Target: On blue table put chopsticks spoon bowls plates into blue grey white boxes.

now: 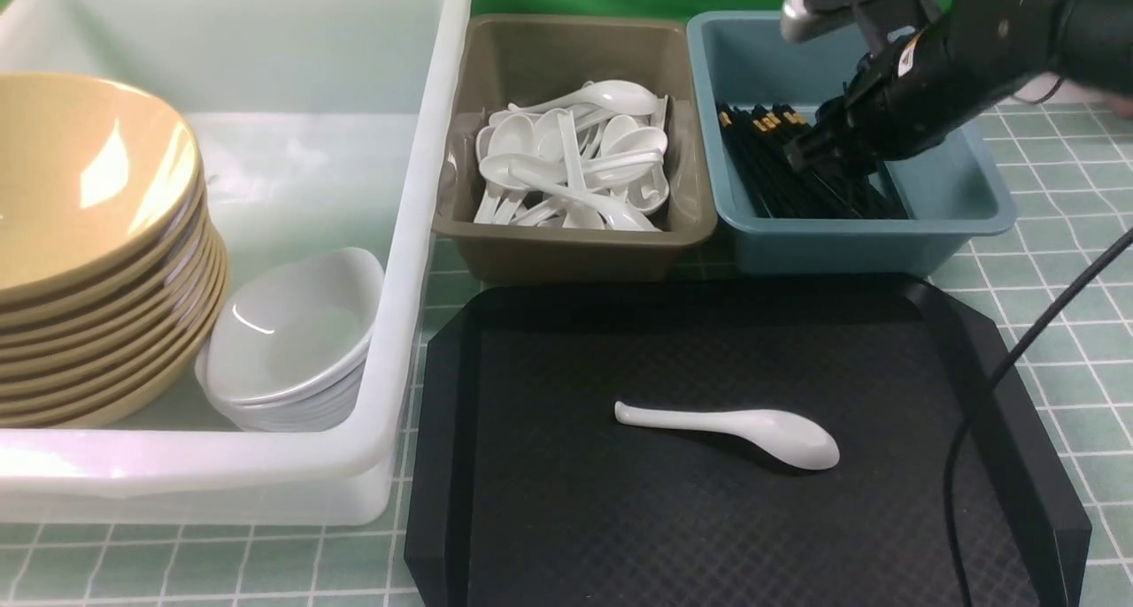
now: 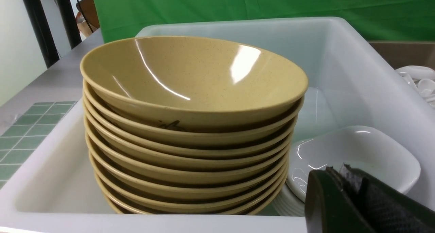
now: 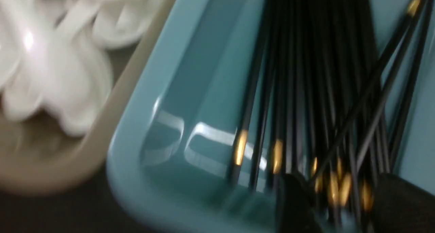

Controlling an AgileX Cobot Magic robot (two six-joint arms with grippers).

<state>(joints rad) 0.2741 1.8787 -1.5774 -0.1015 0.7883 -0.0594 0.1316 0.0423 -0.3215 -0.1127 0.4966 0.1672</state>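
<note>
One soup spoon is remaining on the black tray. Right gripper is standing wide over the blue box, seemingly having released chopsticks; bowls and plates are sitting binned.

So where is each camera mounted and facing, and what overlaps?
Front: between the arms, facing forward over tray and bins; right arm shows.
Left wrist: faces the white tub; left gripper's fingertips show.
Right wrist: over the blue box; right gripper's blurred fingertips show.
Front and right wrist share chopsticks.
</note>
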